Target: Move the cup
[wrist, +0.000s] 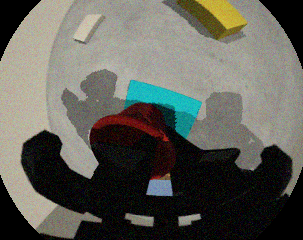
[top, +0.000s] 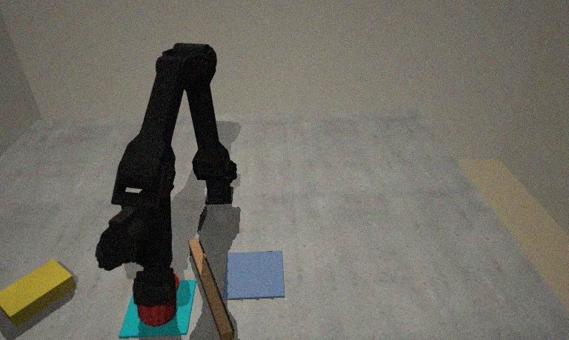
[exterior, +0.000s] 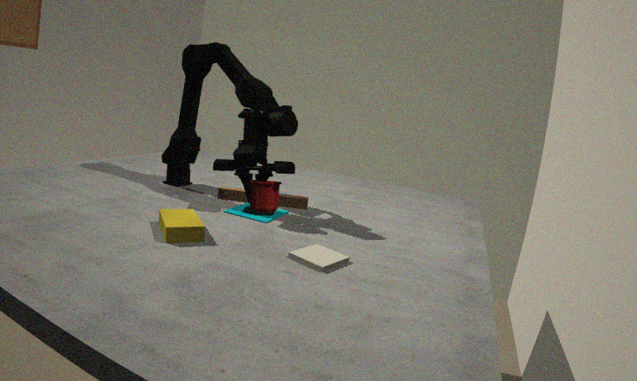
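Observation:
The dark red cup (top: 156, 315) (exterior: 266, 198) (wrist: 146, 111) stands upright on the teal pad (top: 182, 320) (exterior: 238, 212) (wrist: 141, 90). My gripper (top: 155, 292) (exterior: 254, 189) (wrist: 161, 128) is at the cup's wall, with one finger inside and one outside. The fingers are slightly parted around the wall, only a little open. The blue pad (top: 256, 274) (wrist: 160, 188) lies across the wooden bar with nothing on it. The marbles and the inside of the cup are hidden by the finger and by darkness.
The wooden bar (top: 212, 293) (exterior: 294, 202) lies between the two pads, close beside the teal one. A yellow block (top: 38, 290) (exterior: 182, 218) (wrist: 213, 16) and a pale flat slab (exterior: 319, 256) (wrist: 89, 27) lie on the far side of the teal pad from the bar.

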### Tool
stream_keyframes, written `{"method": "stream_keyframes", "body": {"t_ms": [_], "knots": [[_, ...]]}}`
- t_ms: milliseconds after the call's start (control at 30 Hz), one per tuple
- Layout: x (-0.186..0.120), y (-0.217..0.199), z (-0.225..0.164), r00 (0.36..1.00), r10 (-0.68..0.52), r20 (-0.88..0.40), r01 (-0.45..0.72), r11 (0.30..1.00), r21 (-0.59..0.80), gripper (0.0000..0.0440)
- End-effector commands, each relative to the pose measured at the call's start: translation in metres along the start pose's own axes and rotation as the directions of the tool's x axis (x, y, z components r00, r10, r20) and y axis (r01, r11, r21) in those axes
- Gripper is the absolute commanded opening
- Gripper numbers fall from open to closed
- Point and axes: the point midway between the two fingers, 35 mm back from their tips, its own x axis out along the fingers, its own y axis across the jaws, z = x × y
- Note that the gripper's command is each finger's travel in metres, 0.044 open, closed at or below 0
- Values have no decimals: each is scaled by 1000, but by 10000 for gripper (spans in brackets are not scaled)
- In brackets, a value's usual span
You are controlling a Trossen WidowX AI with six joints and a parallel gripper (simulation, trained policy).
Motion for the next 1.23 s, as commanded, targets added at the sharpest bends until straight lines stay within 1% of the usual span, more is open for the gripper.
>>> {"method": "stream_keyframes", "body": {"t_ms": [0,100,133,233,567,867,1067,1200], "knots": [[4,-3,3,1000,4,9,-4,1000,18,85],[0,1,9,999,40,20,-41,999,31,156],[-2,3,10,998,51,22,-52,998,34,159],[-7,4,14,997,77,31,-78,996,36,153],[-25,-2,15,991,130,31,-131,991,31,187],[-44,-7,18,983,180,44,-181,983,33,246],[-64,-8,24,974,219,64,-222,974,35,273],[-80,-7,30,964,251,85,-255,967,33,316]]}}
